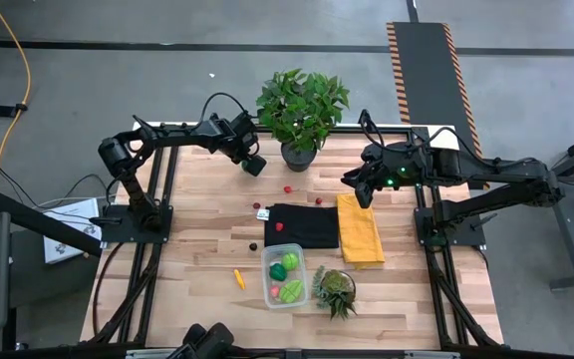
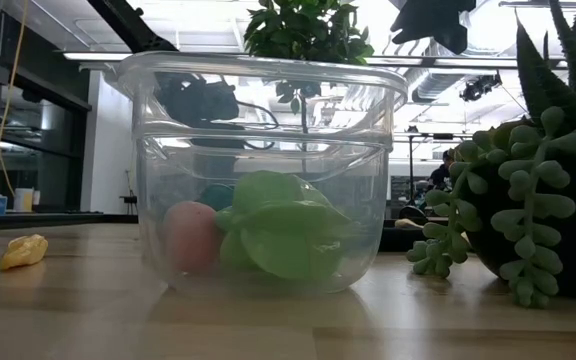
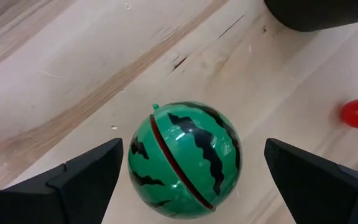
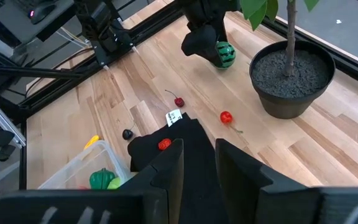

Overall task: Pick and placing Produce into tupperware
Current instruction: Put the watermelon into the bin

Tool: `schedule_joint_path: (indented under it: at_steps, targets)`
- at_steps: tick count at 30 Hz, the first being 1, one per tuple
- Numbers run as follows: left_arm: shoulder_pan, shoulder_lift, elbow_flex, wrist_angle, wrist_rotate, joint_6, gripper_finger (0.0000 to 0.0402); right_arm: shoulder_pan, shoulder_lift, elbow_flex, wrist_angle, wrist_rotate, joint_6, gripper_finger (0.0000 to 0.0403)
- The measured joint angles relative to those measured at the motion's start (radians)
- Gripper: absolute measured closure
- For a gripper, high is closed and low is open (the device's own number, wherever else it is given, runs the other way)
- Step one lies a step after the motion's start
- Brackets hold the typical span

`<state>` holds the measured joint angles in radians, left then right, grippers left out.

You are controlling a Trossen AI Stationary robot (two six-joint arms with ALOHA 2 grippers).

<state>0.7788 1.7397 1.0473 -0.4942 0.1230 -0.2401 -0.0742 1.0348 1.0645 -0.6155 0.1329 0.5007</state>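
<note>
The large potted leafy plant (image 1: 302, 108) stands at twelve o'clock on the pale wooden table (image 1: 197, 259). At six o'clock the clear plastic rectangular tupperware (image 1: 285, 276) holds green and pink toy produce (image 2: 280, 236). The left gripper (image 1: 252, 164), at eleven o'clock, spreads its fingers (image 3: 86, 177) wide around a small striped green toy watermelon ball (image 3: 184, 160), not touching it. The right gripper (image 4: 197, 165), at one o'clock, holds nothing, fingers nearly together.
</note>
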Motion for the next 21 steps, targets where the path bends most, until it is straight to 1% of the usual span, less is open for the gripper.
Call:
schedule_joint_path:
  at_steps: [21]
  targets:
    - [0.0, 0.0, 0.0, -0.001, 0.0, 0.0, 0.0021, 0.0, 0.0, 0.0, 0.0, 0.01, -0.003, 0.032]
